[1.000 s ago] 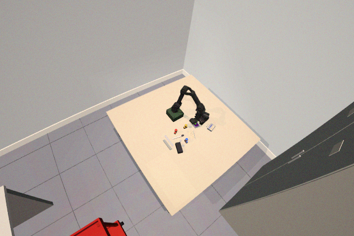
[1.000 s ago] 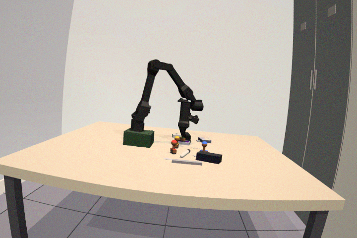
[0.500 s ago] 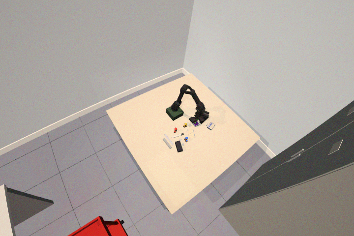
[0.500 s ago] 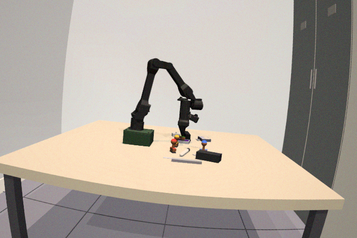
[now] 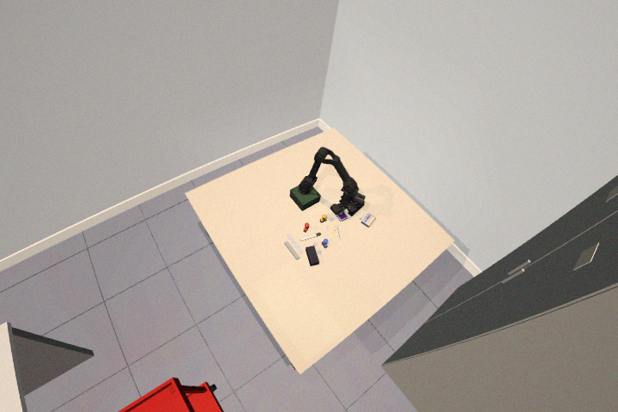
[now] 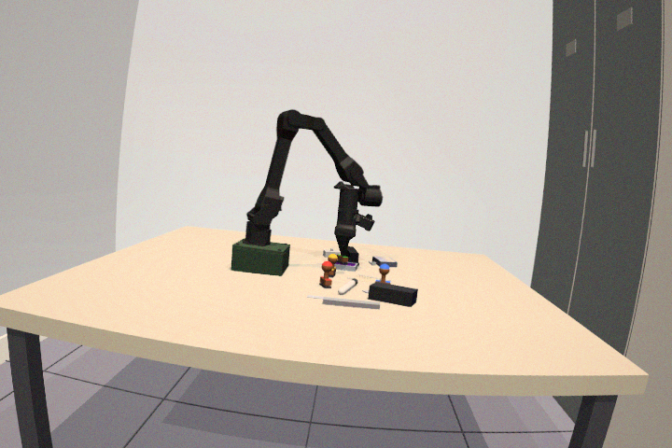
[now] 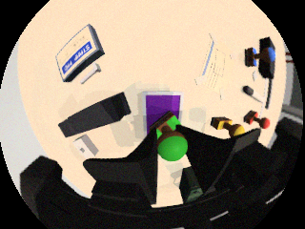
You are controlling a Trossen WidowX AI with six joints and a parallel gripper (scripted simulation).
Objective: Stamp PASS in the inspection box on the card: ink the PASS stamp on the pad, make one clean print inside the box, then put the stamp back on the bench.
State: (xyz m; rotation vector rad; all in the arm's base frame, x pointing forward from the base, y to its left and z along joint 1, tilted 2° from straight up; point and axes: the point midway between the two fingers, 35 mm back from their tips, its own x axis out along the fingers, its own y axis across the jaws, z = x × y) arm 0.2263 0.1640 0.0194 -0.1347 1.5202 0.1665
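Observation:
The gripper [image 5: 340, 210] [image 6: 345, 258] [image 7: 167, 132] is shut on the green-topped stamp [image 7: 172, 147], gripping it below its round knob. The stamp is over the near end of the purple ink pad [image 5: 342, 217] [image 6: 350, 264] [image 7: 162, 104]. Whether its face touches the pad cannot be told, and the face's lettering is hidden. The card [image 7: 215, 72] lies flat beyond the pad to the right in the wrist view, with faint lines and a blue strip. Its box is too small to read.
Yellow [image 7: 236, 130], red [image 7: 265, 123] and blue [image 5: 324, 241] stamps stand nearby. A "STAMP ME" block [image 5: 368, 220] [image 7: 79, 53] and a long black block [image 7: 95, 115] lie to the left of the pad in the wrist view. A marker [image 6: 347, 287], a black box [image 6: 392, 294] and a grey bar [image 6: 350, 302] lie toward the front.

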